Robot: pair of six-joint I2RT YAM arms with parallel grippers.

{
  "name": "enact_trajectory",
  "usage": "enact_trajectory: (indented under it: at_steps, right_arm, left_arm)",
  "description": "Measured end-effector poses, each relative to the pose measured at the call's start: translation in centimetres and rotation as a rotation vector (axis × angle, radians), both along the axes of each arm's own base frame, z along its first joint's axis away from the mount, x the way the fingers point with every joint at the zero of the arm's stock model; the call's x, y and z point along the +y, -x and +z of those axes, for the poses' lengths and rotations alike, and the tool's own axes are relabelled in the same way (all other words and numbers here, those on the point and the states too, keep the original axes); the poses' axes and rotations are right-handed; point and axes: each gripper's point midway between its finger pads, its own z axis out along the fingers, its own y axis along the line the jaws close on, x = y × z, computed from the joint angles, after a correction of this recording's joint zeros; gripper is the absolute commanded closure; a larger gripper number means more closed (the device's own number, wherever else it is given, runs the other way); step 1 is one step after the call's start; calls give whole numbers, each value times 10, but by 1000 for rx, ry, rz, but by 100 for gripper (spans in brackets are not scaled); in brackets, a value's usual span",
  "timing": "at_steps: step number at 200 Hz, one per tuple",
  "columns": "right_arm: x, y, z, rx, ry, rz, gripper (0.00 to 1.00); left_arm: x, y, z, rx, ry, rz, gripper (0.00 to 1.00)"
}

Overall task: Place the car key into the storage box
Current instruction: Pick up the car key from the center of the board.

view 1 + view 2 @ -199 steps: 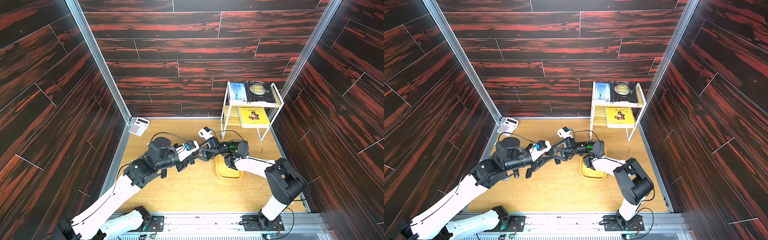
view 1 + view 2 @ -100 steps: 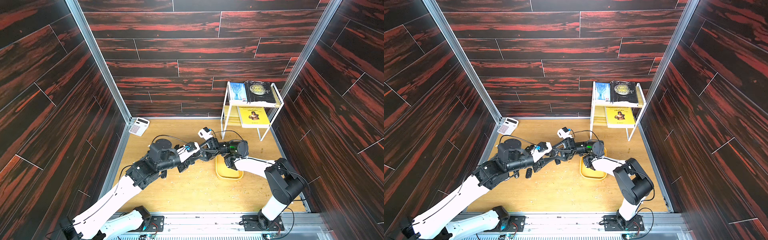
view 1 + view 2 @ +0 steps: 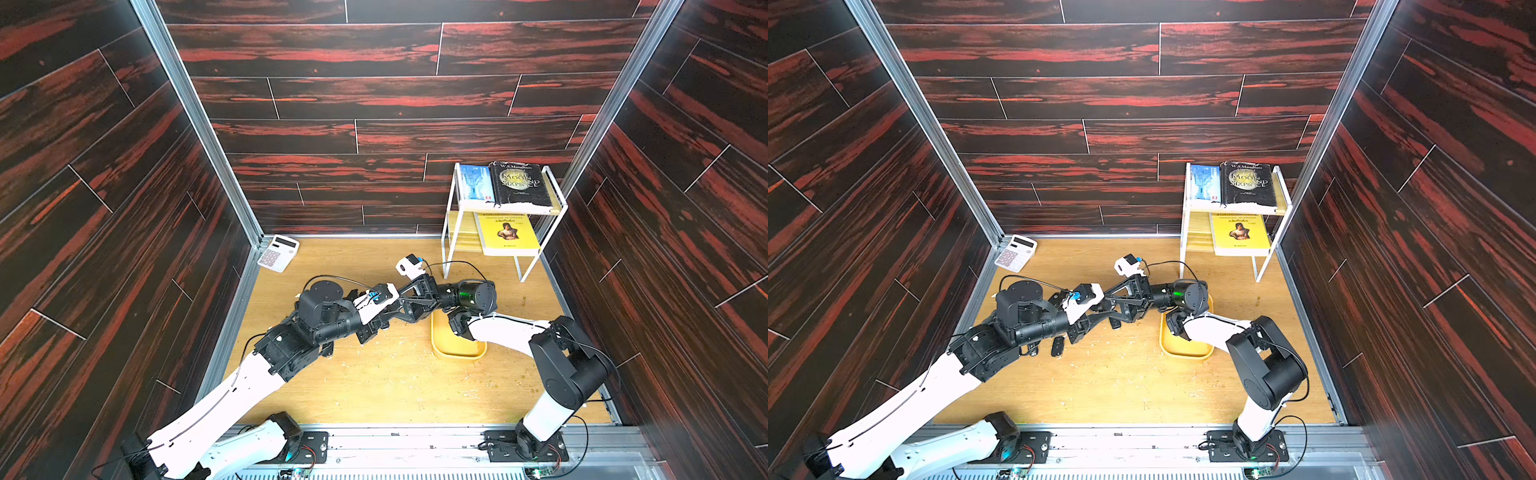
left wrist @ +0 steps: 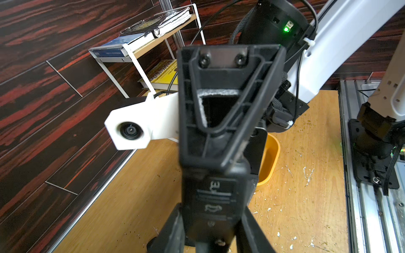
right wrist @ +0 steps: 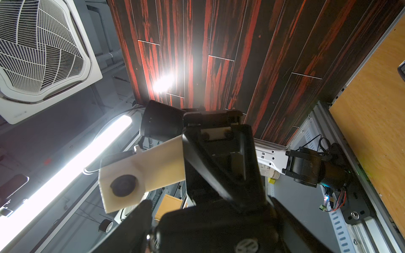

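The car key (image 4: 217,197), a black fob with button symbols, is in the air over the middle of the table. My left gripper (image 4: 213,221) is shut on its near end. My right gripper (image 5: 210,221) meets it from the opposite side. Its jaws stand open around the key's (image 5: 219,230) other end, with a gap showing beside one finger (image 5: 131,225). In both top views the two grippers (image 3: 392,311) overlap left of the storage box (image 3: 455,351), a shallow yellow tray (image 3: 1183,349) partly under the right arm.
A white wire rack (image 3: 451,232) with books stands at the back right. A calculator (image 3: 277,252) lies in the back left corner. A small black oblong thing (image 3: 1057,345) lies on the table under the left arm. Dark walls close in three sides.
My left arm has moved a little to the right with the key, closer into the right gripper. The right arm has barely moved.
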Motion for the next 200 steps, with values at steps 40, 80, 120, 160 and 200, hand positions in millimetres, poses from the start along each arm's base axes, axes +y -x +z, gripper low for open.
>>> enact_trajectory:
  at_steps: [40, 80, 120, 160, 200]
  right_arm:
    - [0, 0, 0, 1, -1, 0, 12]
    - [0, 0, 0, 2, -3, -3, 16]
    - [0, -1, 1, 3, -4, -5, 23]
    - [0, -1, 0, 6, -3, -6, 31]
    - [0, -1, -1, 9, -3, -9, 40]
  left_arm:
    - [4, 1, 0, -15, 24, 20, 63]
    - [8, 2, 3, -28, 41, 35, 63]
    - [8, 1, 5, -34, 50, 40, 63]
    - [8, 1, 4, -37, 55, 44, 62]
    - [8, 0, 4, -30, 57, 46, 55]
